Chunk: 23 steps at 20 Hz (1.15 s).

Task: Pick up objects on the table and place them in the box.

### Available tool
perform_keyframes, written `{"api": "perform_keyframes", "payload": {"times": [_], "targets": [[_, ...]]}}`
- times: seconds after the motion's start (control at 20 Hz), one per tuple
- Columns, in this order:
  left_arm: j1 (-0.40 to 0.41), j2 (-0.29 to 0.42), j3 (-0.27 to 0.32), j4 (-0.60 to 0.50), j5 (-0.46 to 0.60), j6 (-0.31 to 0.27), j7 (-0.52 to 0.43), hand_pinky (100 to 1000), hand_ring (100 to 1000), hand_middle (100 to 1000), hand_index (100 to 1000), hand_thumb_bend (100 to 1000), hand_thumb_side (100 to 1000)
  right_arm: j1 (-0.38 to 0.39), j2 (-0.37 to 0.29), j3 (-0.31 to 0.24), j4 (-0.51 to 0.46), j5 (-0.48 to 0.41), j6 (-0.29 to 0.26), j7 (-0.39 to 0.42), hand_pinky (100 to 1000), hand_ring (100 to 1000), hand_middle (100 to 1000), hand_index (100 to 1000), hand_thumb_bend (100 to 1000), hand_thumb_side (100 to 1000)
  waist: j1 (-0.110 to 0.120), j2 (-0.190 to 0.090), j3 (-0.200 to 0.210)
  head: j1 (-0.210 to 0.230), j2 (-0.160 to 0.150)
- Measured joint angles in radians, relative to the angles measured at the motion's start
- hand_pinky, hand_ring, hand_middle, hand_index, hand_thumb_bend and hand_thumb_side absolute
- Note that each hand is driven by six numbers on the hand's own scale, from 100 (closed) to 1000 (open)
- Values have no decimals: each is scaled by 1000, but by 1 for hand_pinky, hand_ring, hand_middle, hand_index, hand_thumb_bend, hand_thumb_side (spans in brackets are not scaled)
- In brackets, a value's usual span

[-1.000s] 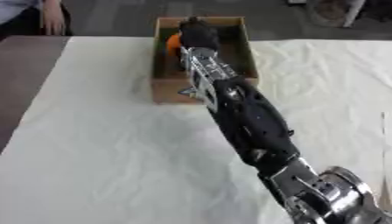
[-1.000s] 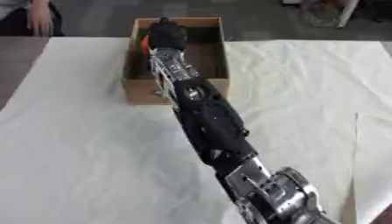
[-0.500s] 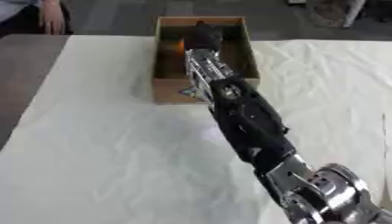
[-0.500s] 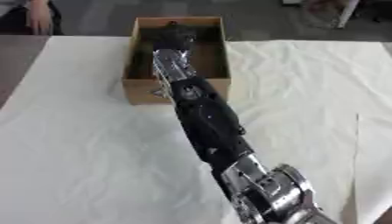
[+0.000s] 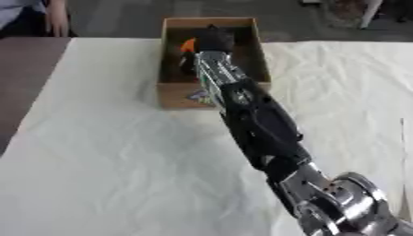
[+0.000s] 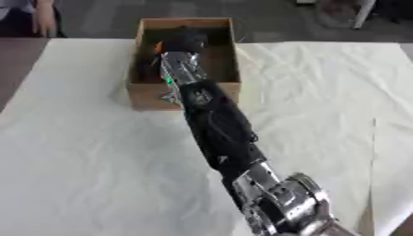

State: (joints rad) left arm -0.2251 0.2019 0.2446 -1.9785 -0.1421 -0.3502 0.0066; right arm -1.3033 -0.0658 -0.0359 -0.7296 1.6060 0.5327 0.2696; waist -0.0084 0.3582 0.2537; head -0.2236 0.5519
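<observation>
My right arm reaches from the lower right across the white cloth into the brown cardboard box (image 5: pixel 256 55) at the far middle of the table. My right hand (image 5: pixel 212 39) is black and sits inside the box, low over its floor. An orange object (image 5: pixel 187 45) shows at the hand's left side, touching or just under it. The hand's own bulk hides how it meets the object. My left hand appears in neither view.
A white wrinkled cloth (image 5: pixel 105 152) covers the table, with bare brown tabletop (image 5: pixel 24 69) at the far left. A person's arm (image 5: pixel 55 18) rests at the far left edge. A small sticker (image 6: pixel 169 97) marks the box's front wall.
My right hand has stayed inside the box, shifting only slightly. The orange object still shows at the hand's left.
</observation>
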Motion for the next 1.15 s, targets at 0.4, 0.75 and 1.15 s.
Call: {"api": "perform_keyframes", "payload": {"times": [0.4, 0.75, 1.15], "targets": [[0, 0, 0, 0, 1, 2, -3, 295, 404, 713, 709, 100, 724, 0, -3, 4, -41, -18, 6, -33, 882, 930, 892, 905, 265, 767, 0, -2, -2, 1, 0], [2, 0, 0, 0, 1, 4, -4, 296, 405, 713, 709, 100, 722, 15, -58, 64, -240, -125, -23, -114, 879, 910, 874, 899, 100, 696, 0, -15, -12, 14, 8], [5, 0, 0, 0, 3, 6, 5, 298, 407, 711, 710, 100, 717, 97, -170, 151, -600, -348, -51, -188, 861, 886, 851, 887, 100, 646, 1, -35, -26, 28, 20]]}}
